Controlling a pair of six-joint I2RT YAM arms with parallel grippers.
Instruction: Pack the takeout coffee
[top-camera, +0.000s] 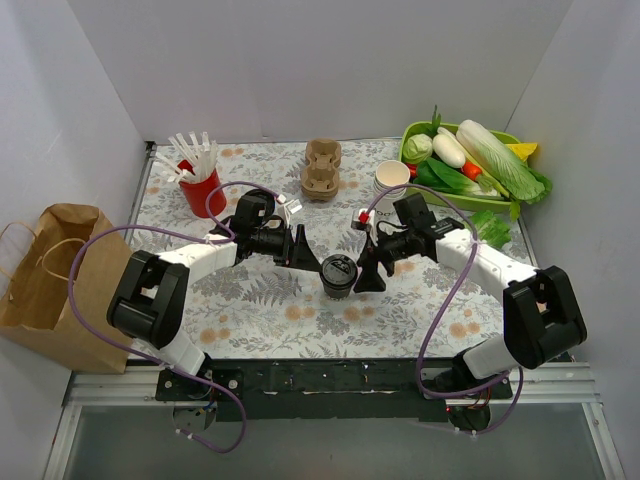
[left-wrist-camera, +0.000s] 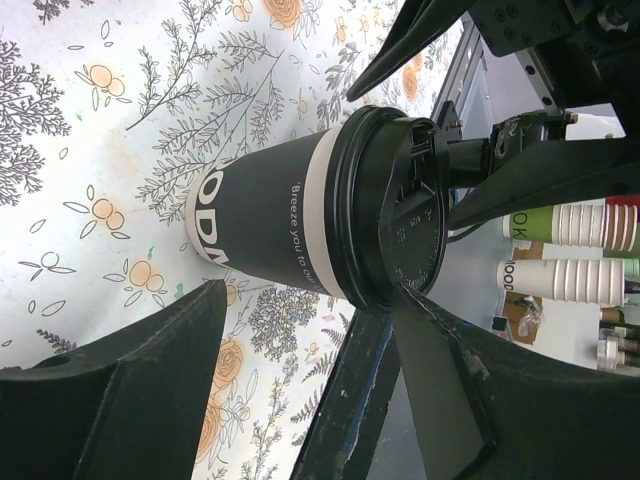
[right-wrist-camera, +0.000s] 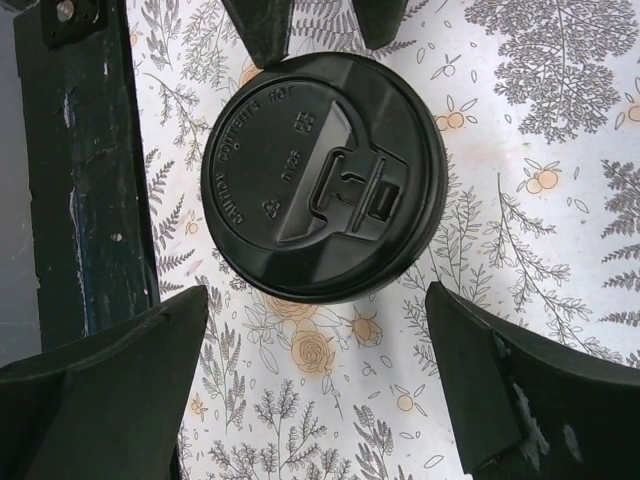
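the cup (top-camera: 337, 276) stands upright on the table (top-camera: 250, 320) with its black lid (right-wrist-camera: 325, 185) on. it sits between the two grippers and a left fingertip touches the lid's rim. the lid looks seated all round, so the step in hand is judged to be the grasp, ahead of a lift to the carrier (top-camera: 322, 170), which lies well beyond both sets of jaws.

advised procedure:
- use one gripper only.
- close on the cup wall below the lid rim, not on the lid, which could pop off.
- squeeze lightly, since a paper wall buckles.
- keep the cup vertical through the lift.

left gripper (left-wrist-camera: 310, 300): jaws part open, holding nothing. the cup is right at the fingertips, in line with the gap. the arm reaches low and nearly level across the table.

right gripper (right-wrist-camera: 315, 320): jaws spread wide, empty. the wrist is pitched down over the lid, which lies just ahead of its tips. it should clear off before the other closes.
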